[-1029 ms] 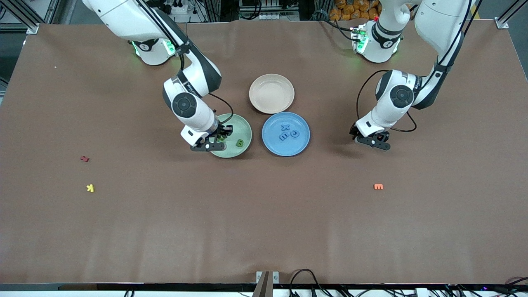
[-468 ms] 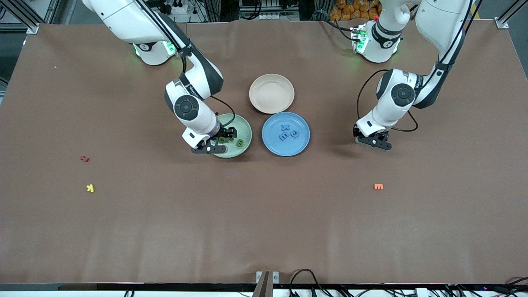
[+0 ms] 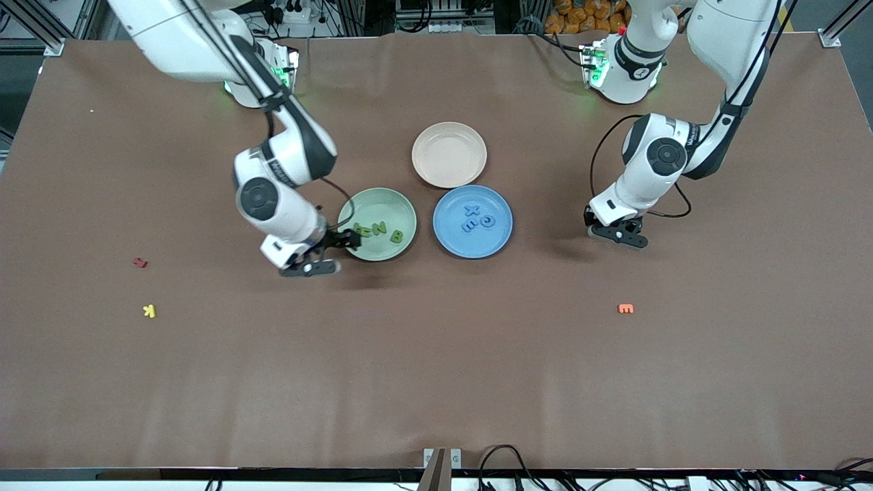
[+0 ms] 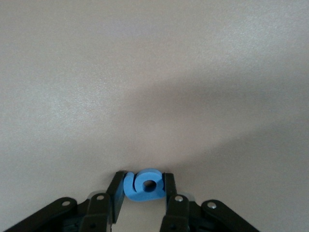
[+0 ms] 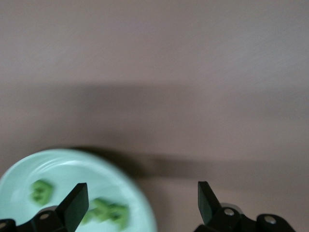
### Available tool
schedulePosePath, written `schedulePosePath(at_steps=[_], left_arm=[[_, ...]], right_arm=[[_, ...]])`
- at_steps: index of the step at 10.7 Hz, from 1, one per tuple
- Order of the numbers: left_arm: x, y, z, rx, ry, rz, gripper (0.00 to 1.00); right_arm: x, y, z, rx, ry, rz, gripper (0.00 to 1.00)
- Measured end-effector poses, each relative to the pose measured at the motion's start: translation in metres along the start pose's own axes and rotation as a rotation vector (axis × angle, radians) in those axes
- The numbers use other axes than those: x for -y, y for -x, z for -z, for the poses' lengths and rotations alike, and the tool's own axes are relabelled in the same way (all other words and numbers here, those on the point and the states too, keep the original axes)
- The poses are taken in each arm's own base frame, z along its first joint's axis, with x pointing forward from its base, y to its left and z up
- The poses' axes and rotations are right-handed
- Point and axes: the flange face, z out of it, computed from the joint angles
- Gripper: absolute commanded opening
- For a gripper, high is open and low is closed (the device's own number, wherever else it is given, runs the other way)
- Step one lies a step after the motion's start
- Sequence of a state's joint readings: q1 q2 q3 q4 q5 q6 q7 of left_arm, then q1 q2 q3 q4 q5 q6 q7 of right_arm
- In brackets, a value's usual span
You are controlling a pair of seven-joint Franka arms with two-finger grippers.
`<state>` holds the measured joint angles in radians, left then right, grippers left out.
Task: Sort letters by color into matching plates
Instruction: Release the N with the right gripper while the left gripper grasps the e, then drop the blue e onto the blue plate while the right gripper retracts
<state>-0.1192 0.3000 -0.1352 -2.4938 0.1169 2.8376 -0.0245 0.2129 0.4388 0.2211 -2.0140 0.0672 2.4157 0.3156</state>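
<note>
- The landmark is the round, shallow, pale green matte plate [image 3: 377,234] on the brown table [image 3: 436,382].
- Green foam letters [image 3: 379,230] lie in the pale green plate; an N and a B can be read, and another piece beside the N is partly hidden by the right gripper.
- The right gripper [image 3: 332,251] hangs over the table just beside the rim of the green plate at the right arm's end, one fingertip [image 3: 353,238] reaching over that rim. Its fingers are spread wide and hold nothing.
- The round blue matte plate [image 3: 472,221] sits just beside the green plate, toward the left arm's end, and holds three blue foam letters [image 3: 476,218].
- The left gripper [image 3: 617,230] is low at the table, well apart from the green plate, past the blue plate toward the left arm's end. Its fingers are pinched narrowly on a small blue foam letter with a round hole [image 4: 145,184].
- A round beige plate [image 3: 449,155] lies near the green plate, farther from the front camera.
- A red letter [image 3: 140,262] and a yellow letter [image 3: 149,311] lie well apart from the green plate toward the right arm's end; an orange letter [image 3: 625,309] lies toward the left arm's end.
</note>
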Motion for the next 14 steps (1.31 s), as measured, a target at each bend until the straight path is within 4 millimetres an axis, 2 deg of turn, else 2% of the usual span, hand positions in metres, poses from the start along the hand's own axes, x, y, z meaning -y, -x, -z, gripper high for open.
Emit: schedulePosePath(at_steps=[3, 7, 9, 12, 14], left_arm=[[-0.004, -0.012, 0.008, -0.033, 0.0, 0.042, 0.0], [-0.056, -0.033, 0.027, -0.088, 0.018, 0.101, 0.0], [-0.091, -0.037, 0.033, -0.103, 0.037, 0.129, 0.0], [-0.137, -0.043, 0.045, -0.122, 0.06, 0.179, 0.0], [-0.167, -0.051, 0.058, -0.105, 0.066, 0.217, 0.0]], right_arm=[[-0.104, -0.032, 0.023, -0.039, 0.033, 0.033, 1.0], [-0.223, -0.05, 0.048, -0.078, 0.064, 0.061, 1.0], [-0.267, -0.048, 0.053, -0.08, 0.094, 0.06, 1.0], [-0.324, -0.04, 0.056, -0.07, 0.15, 0.016, 1.0], [-0.344, -0.037, 0.055, -0.066, 0.162, -0.008, 1.0]])
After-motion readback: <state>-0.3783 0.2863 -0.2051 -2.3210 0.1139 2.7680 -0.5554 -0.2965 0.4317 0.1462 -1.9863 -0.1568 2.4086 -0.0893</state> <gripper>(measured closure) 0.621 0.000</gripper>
